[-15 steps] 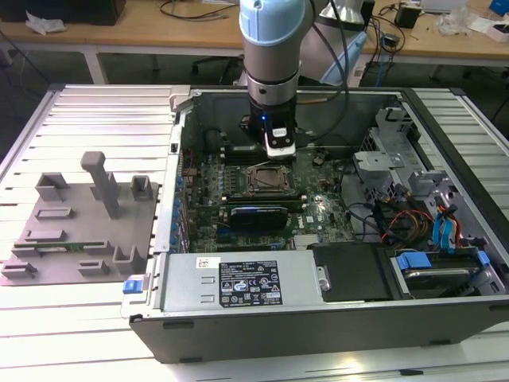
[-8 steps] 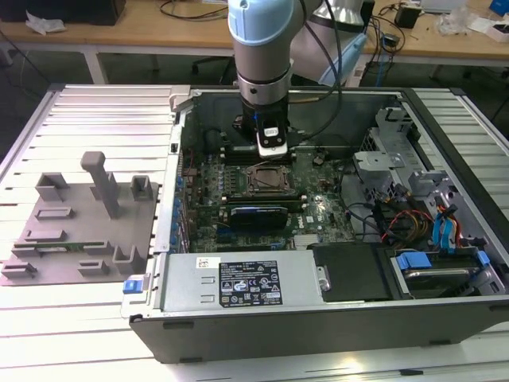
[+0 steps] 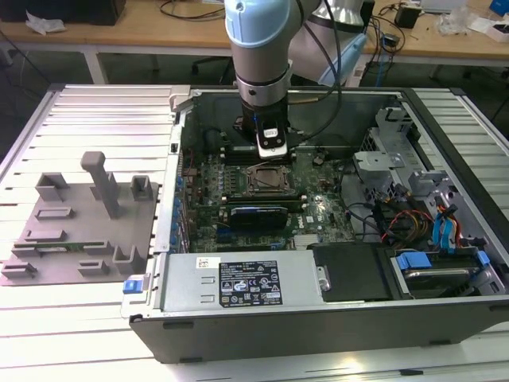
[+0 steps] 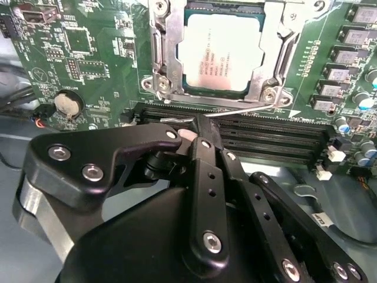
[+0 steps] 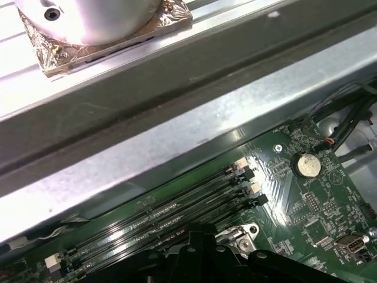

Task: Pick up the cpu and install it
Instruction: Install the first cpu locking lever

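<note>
Tool (image 4: 203, 132) fingers together, empty, beside cpu (image 4: 219, 52) seated in socket (image 4: 162, 56)

An open grey metal computer case (image 3: 334, 318) lies on the desk, a grey plastic fixture tray (image 3: 79, 231) just beside it, at the exterior view's left.

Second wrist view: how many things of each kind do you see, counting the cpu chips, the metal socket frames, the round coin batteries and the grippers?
cpu: 1
socket frame: 1
coin battery: 1
gripper: 1
Total: 4
</note>
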Robot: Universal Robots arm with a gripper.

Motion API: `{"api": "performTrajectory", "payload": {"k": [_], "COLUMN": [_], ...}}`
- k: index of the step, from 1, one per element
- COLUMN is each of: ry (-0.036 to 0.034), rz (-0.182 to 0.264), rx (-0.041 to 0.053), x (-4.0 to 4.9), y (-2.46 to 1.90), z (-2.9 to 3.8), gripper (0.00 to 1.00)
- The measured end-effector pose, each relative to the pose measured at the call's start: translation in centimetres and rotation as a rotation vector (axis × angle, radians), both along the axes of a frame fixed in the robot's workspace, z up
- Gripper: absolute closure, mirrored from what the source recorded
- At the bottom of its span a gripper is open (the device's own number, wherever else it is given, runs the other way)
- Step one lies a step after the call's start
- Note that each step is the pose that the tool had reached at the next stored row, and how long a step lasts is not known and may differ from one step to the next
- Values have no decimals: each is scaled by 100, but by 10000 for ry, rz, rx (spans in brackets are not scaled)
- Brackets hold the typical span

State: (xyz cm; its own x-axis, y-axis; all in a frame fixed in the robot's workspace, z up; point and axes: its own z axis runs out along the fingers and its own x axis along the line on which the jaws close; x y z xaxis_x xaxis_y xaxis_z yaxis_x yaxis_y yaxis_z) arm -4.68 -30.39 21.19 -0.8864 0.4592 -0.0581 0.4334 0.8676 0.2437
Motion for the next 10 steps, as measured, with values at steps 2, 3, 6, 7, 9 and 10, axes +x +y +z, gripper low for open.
{"api": "performTrajectory", "payload": {"k": [2, 3, 6, 7, 9, 10], "ry": [-4, -17, -71, -84, -112, -142], "rz": [1, 0, 0, 0, 1, 0], "rx": [0, 1, -33, -57, -109, -147], "x": [-21, -36, -38, -38, -38, -38], "y": [8, 13, 13, 13, 13, 13], "z": [-1, -4, -13, -14, -17, -21], "gripper": [89, 89, 89, 89, 89, 89]}}
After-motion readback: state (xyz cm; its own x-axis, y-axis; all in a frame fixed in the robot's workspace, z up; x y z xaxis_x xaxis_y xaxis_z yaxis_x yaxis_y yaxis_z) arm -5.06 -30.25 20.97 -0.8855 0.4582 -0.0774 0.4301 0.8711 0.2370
